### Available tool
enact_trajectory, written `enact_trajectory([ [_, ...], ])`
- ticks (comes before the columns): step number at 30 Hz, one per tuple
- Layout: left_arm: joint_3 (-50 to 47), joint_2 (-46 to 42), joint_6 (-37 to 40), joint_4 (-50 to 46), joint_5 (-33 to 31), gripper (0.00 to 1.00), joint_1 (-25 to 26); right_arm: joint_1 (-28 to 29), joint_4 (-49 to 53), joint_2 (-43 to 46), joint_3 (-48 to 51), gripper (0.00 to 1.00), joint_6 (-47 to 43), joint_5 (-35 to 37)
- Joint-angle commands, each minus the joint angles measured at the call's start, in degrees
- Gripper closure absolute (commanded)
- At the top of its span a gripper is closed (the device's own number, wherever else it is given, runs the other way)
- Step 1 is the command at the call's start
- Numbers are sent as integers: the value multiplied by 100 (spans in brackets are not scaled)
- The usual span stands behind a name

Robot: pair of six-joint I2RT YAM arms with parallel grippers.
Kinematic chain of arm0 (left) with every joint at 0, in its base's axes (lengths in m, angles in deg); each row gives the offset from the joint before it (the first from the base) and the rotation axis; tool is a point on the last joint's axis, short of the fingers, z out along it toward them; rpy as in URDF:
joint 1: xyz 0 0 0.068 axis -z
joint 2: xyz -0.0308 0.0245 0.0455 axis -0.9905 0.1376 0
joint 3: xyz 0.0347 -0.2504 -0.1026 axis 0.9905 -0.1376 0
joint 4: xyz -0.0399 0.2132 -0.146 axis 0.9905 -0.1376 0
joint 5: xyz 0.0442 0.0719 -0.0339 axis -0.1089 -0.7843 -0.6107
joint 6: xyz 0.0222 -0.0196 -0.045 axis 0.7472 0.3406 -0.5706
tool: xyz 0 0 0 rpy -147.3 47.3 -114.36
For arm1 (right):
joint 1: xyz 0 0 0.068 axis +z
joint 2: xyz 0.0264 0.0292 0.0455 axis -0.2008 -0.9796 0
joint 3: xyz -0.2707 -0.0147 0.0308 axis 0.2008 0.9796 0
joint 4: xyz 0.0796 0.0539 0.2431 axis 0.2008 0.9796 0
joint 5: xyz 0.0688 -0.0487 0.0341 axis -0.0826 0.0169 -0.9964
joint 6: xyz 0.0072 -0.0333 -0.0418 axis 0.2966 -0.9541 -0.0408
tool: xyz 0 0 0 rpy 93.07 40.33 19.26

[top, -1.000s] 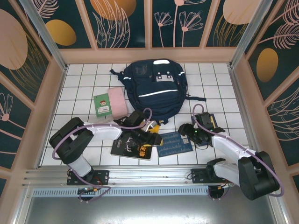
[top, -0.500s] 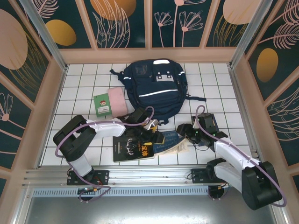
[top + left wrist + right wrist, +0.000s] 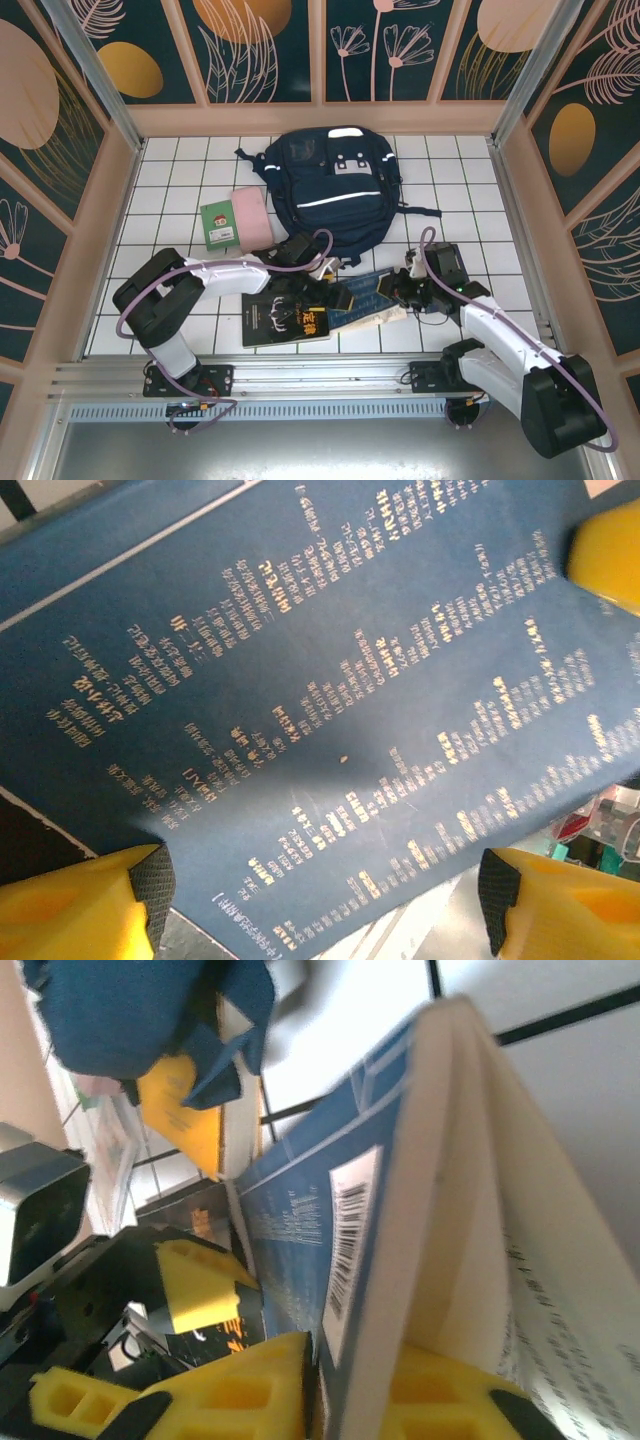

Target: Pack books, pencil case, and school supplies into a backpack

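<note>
At six o'clock from the backpack (image 3: 335, 190), the right claw (image 3: 402, 291) pinches the blue book (image 3: 365, 300) at its three-o'clock edge, tilting it up, likely so the spread left claw (image 3: 325, 288) can take the opposite side.

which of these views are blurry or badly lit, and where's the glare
Top external: sharp and evenly lit, with only soft shadows on the white tiled table. Left wrist: the dark blue paperback with gold print is slightly soft, with a dim shadow band across its middle. Right wrist: the book's page edges sit too close and blur, and the table beyond is washed out.
</note>
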Motion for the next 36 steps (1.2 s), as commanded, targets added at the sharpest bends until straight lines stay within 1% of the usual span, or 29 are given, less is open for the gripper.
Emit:
enact_trajectory([
  [1, -64, 144, 596, -915, -1597, 17, -105, 51, 594, 30, -407, 89, -413, 288],
  [2, 14, 110, 633, -1047, -1739, 17, -107, 41, 722, 85, -509, 90, -464, 403],
  [3, 109, -123, 677, -1201, -1899, 17, -110, 25, 830, 131, -607, 92, -492, 486],
  [6, 348, -462, 758, -1567, -2323, 16, -207, -23, 971, 206, -850, 93, -523, 395],
  [8, 422, -705, 769, -1679, -2479, 15, -385, -40, 1097, 200, -1071, 93, -582, 297],
  [10, 424, -942, 726, -1669, -2473, 15, -638, -54, 1269, 213, -1332, 93, -656, 245],
  [14, 353, -1415, 792, -1359, -2078, 15, -1019, -60, 1565, 219, -1928, 95, -841, -25],
  [18, 462, -1692, 972, -1076, -1973, 14, -1060, -57, 1629, 221, -2423, 95, -893, -493],
  [21, 529, -1727, 1066, -907, -1842, 13, -1183, -57, 1580, 232, -2734, 95, -830, -922],
  [22, 515, -1710, 1080, -815, -1668, 14, -1234, -54, 1550, 232, -2800, 95, -808, -1049],
  [25, 407, -1673, 1090, -310, -867, 15, -1344, -51, 1490, 235, -2976, 95, -805, -1347],
  [26, 398, -1674, 1151, -174, -703, 14, -1352, -56, 1465, 224, -3011, 95, -792, -1414],
  [28, 429, -1680, 1397, -134, -621, 13, -1354, -55, 1344, 244, -3010, 95, -699, -1643],
  [31, 506, -1784, 1618, -204, -780, 13, -1436, -39, 1158, 260, -2982, 95, -576, -1935],
  [34, 500, -2048, 1798, -144, -584, 12, -1565, -3, 1191, 272, -2985, 95, -644, -2026],
  [36, 542, -2201, 2165, -217, -350, 12, -1568, 50, 1159, 282, -2985, 95, -711, -2151],
])
